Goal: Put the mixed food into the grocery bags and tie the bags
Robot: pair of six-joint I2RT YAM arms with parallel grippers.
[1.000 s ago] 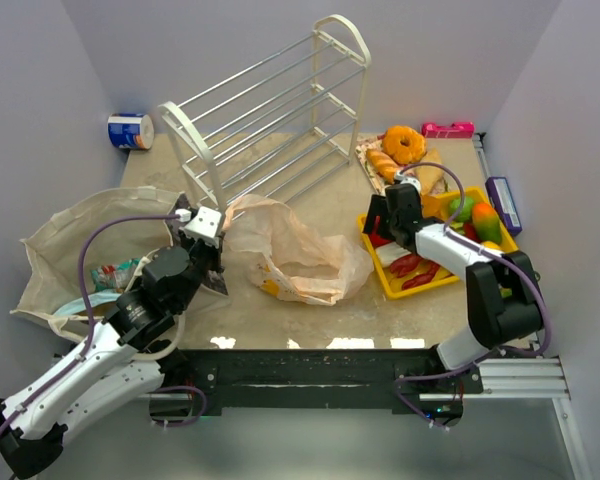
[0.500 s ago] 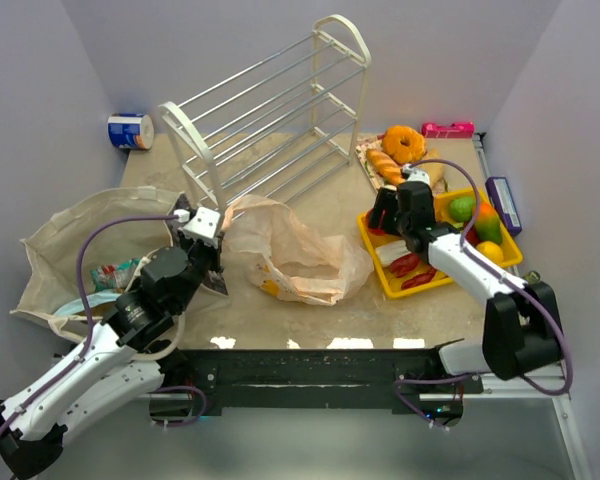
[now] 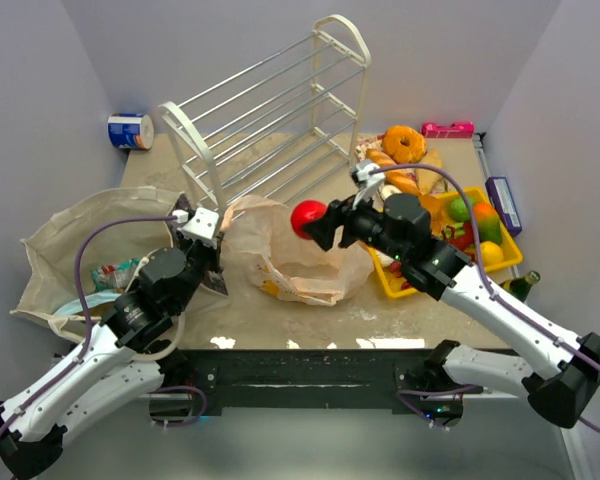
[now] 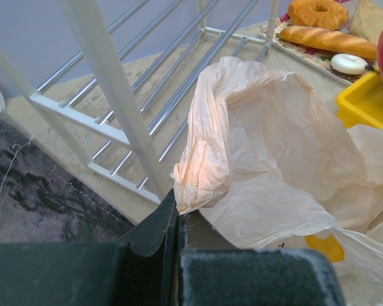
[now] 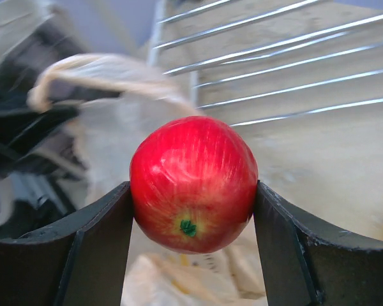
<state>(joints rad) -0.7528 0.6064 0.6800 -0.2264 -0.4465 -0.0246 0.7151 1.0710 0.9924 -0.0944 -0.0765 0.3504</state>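
My right gripper (image 3: 316, 224) is shut on a red toy apple (image 3: 307, 218) and holds it in the air above the peach-pink plastic bag (image 3: 305, 255). In the right wrist view the apple (image 5: 193, 182) fills the gap between both fingers (image 5: 102, 236). My left gripper (image 4: 176, 205) is shut on a bunched handle of the plastic bag (image 4: 274, 146), holding it up beside the rack. The beige cloth tote (image 3: 65, 235) lies at the left with snack packets (image 3: 113, 272) inside. Green, orange and yellow toy fruit (image 3: 475, 215) sit in the yellow tray (image 3: 392, 285).
A white wire rack (image 3: 270, 110) stands behind the bag. Bread loaves and a donut (image 3: 404, 144) sit behind the tray. A blue-white can (image 3: 130, 131) stands at the back left, a pink item (image 3: 448, 129) and a purple box (image 3: 502, 205) on the right.
My right gripper closed on the red apple in the yellow tray, lifted it and carried it left over the plastic bag. The left arm has not moved.
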